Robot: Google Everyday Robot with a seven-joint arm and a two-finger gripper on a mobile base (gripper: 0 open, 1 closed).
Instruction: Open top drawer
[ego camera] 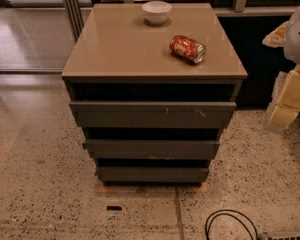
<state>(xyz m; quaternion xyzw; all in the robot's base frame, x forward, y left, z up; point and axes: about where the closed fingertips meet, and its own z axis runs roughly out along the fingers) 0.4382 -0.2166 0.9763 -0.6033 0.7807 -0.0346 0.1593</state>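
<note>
Grey top drawer (152,114), red can (187,49), white bowl (156,12), cream hand (289,101) far rt

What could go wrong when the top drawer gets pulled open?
1. The can lies on its side; a jolt may roll it off the cabinet.
2. The gripper sits at the right edge, away from the top drawer; a side approach may slip.
3. The cable on the floor might get caught.

The desk (120,49) carries a bowl (156,11) upper centre and a can (188,49) on its side, right of centre; the hand (289,96) is at the frame's right edge.
</note>
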